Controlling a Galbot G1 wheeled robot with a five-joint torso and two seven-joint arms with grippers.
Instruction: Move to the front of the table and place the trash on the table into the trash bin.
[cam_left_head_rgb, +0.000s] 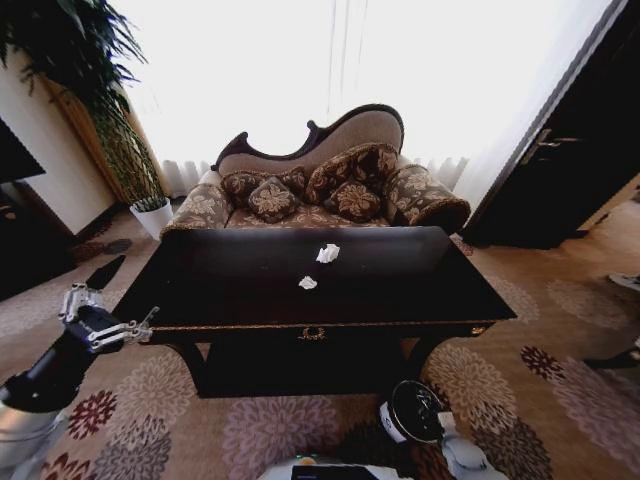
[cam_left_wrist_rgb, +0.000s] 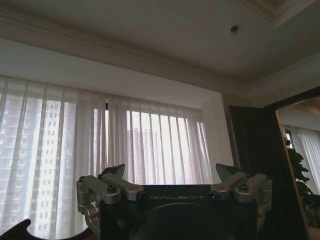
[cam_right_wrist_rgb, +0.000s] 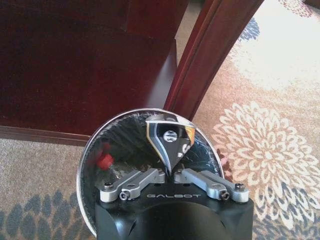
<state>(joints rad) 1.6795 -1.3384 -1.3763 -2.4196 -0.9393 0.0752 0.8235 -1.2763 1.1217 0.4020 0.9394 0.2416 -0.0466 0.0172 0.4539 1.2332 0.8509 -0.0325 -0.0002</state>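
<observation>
Table (cam_left_head_rgb: 400, 290) stands glossy black before sofa (cam_left_head_rgb: 320, 180), two crumpled paper scraps (cam_left_head_rgb: 327, 253) on top near centre, well apart from both arms. Left gripper (cam_left_head_rgb: 118, 330) hovers off table's left front corner, fingers (cam_left_wrist_rgb: 112, 176) spread wide, nothing between them. Right gripper (cam_right_wrist_rgb: 171, 172) low by table's right front leg (cam_right_wrist_rgb: 210, 55), fingers shut over mouth of trash bin (cam_left_head_rgb: 414, 411). Inside bin: red cap (cam_right_wrist_rgb: 105, 161); dark wrapper at right fingertips. Flowered carpet (cam_left_head_rgb: 520, 390) underneath.

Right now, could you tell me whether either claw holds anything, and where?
The left claw is open and empty. The right claw is shut above the trash bin; whether it pinches anything cannot be told.
</observation>
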